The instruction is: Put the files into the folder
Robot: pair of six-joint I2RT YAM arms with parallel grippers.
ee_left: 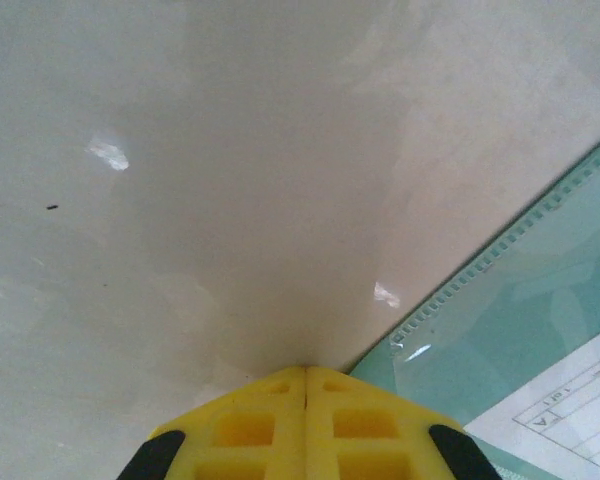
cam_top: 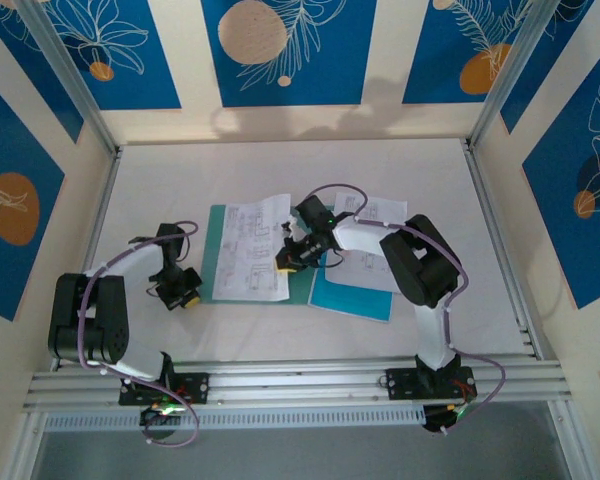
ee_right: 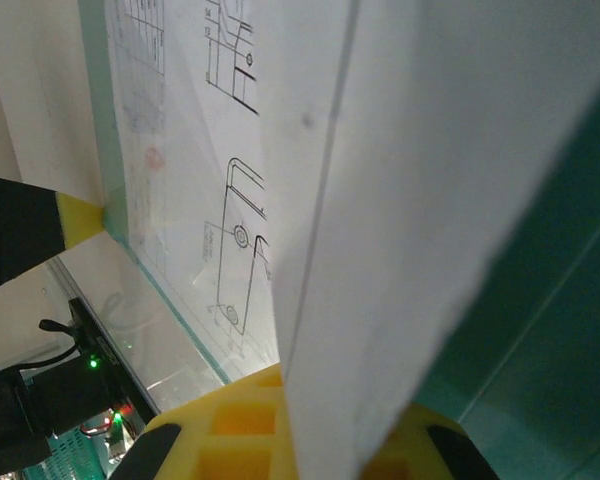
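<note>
Table (cam_top: 280, 170) centre: right gripper (ee_right: 298, 405) pinches white sheet (ee_right: 400, 250) above folder (cam_top: 220, 262). Left gripper (ee_left: 305, 378), pressed together, empty, sits at folder's left edge. Filing under way; next, lay sheet flat inside, fetch other files (cam_top: 365, 272).

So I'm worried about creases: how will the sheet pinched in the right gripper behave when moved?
Probably floppy: the sheet is thin, held only at one edge by the right gripper, so it may sag or bend. Likely very light, so it could flutter. Its smooth face might slide easily on the folder.
</note>
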